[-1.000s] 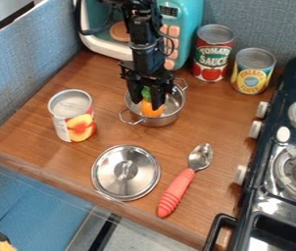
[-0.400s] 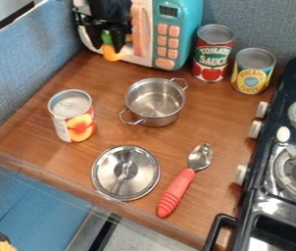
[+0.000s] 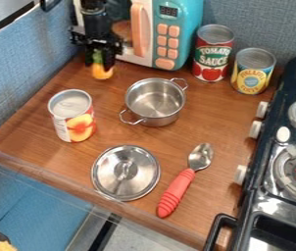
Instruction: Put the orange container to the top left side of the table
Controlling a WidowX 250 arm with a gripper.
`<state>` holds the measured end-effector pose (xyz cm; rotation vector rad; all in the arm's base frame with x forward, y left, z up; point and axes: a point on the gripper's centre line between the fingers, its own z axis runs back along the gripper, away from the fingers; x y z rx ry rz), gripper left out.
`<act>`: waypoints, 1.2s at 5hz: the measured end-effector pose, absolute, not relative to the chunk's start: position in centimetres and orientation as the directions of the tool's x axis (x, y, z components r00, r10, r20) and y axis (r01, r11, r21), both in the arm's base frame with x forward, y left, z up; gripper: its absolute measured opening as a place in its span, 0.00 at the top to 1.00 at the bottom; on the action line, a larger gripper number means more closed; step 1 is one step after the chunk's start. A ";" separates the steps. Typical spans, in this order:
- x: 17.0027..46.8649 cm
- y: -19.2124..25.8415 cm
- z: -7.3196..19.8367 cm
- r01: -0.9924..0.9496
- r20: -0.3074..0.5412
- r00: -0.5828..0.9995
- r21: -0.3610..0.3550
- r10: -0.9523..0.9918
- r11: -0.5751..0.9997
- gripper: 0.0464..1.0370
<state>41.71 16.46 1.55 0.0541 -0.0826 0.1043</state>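
Well, tool [image 3: 99,62] clasps orange container [image 3: 102,72].

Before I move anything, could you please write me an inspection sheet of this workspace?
Surface: wood-grain tabletop; spills, nothing seen.
Job's thing: orange container with green at its top, at the table's upper left, in the gripper; whether it touches the wood, cannot tell.
Clutter: uncovered steel pot, lid lying apart from it, red-handled spoon, peach can, tomato can, yellow-labelled can, all three upright.
Gripper: closed on the orange container, in front of the toy microwave.
Cables: black loop at the top left, possibly a cable.
Surroundings: microwave behind, stove at the right, blue panels behind and left.
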 end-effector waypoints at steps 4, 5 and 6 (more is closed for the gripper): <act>41.2 16.6 7.4 -0.120 0.194 0.974 0.016 0.114 0.993 0.04; 40.8 16.9 7.7 -0.081 0.182 0.980 0.011 0.078 0.997 0.04; 40.8 16.9 7.7 -0.076 0.182 0.981 0.013 0.072 0.997 0.04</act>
